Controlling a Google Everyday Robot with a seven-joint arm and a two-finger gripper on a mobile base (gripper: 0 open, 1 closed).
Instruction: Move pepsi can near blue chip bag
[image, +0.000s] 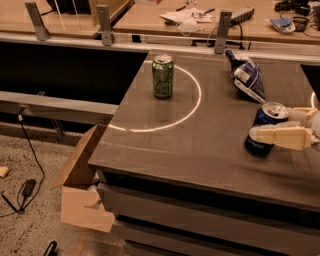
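Observation:
The pepsi can, dark blue with a silver top, stands on the dark table near its right side. My gripper comes in from the right edge and is open. One pale finger lies across the front of the can and the other is behind it, so the can sits between them. I cannot tell whether they touch it. The blue chip bag lies behind the can, near the table's far edge.
A green can stands at the far left of the table, on a white ring marked on the top. An open cardboard box sits on the floor at the table's left. A cluttered counter runs behind.

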